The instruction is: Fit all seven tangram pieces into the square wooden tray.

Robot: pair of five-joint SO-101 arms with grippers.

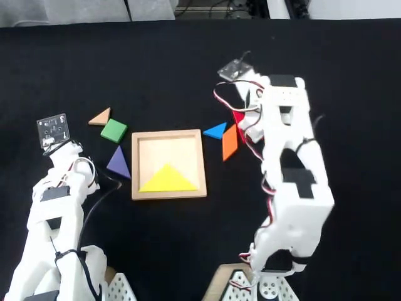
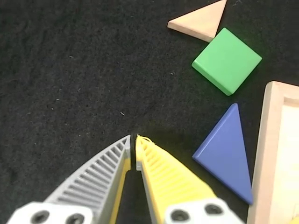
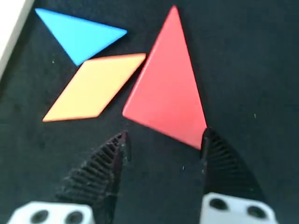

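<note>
Right gripper (image 3: 163, 137) is spread wide, tips either side of the red triangle's (image 3: 168, 88) broad end, one tip right at a corner. Risk, imo: the piece lies flat & thin on the bench (image 3: 261, 56). If the tips close on that corner rather than two clean edges, it'll prob. swivel or slip out and shove the orange parallelogram (image 3: 96, 86), just beside it, poss. touching. Red lies furthest out from the wooden tray (image 1: 168, 134); orange & the blue triangle (image 3: 79, 32) sit between. Left gripper (image 2: 133, 140) is closed on nothing over bare bench on the tray's other side, w/ the purple triangle (image 2: 229, 149) near it, by the tray wall. Yellow triangle (image 1: 167, 179) is in the tray.
</note>
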